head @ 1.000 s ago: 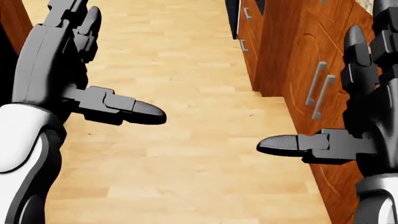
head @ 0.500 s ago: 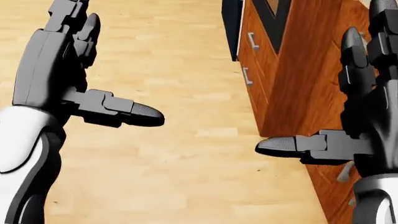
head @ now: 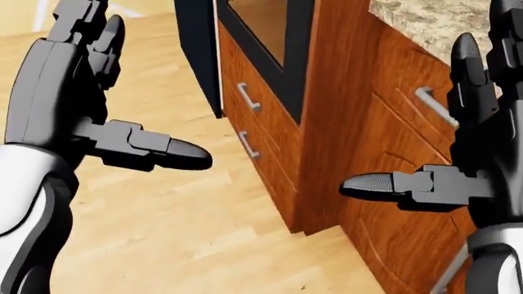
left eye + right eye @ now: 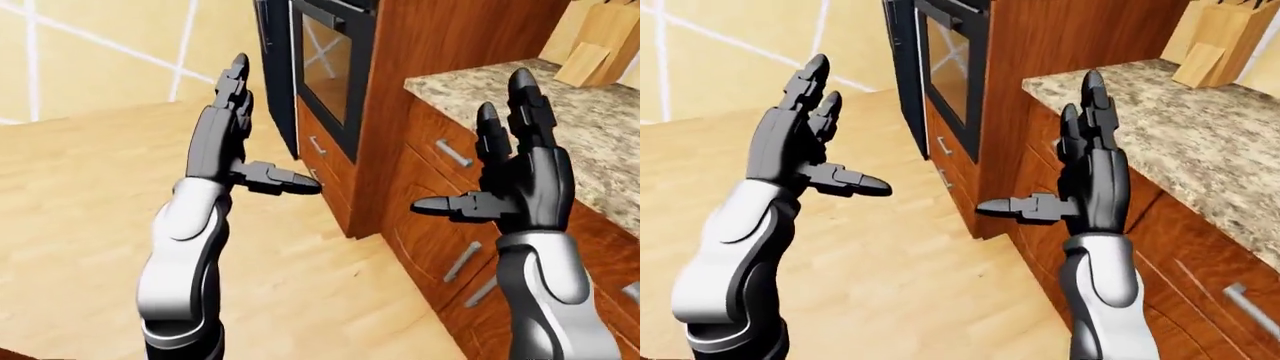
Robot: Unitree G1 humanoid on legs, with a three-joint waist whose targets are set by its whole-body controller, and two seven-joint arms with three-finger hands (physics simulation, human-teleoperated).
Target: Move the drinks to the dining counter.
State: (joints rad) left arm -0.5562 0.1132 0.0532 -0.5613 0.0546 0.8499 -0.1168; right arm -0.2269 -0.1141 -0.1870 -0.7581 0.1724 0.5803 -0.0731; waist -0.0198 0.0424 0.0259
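Floor [image 4: 90,187]: pale wood planks.
Counter [image 4: 1180,120]: speckled granite over red-brown drawers (knife block [image 4: 1210,41] at the view's top right).
Oven [image 4: 330,67]: dark, built into tall cabinet.
Left hand [image 4: 225,139]: we hold it released, grasping nothing.
Right hand [image 4: 1090,176]: likewise.
Drinks: we see none.

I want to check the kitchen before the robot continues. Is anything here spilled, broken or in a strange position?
Nothing stands out. The granite counter and wooden floor show no spills, the cabinet drawers are closed, and the knife block stands upright. Both the left hand and right hand are open and empty.
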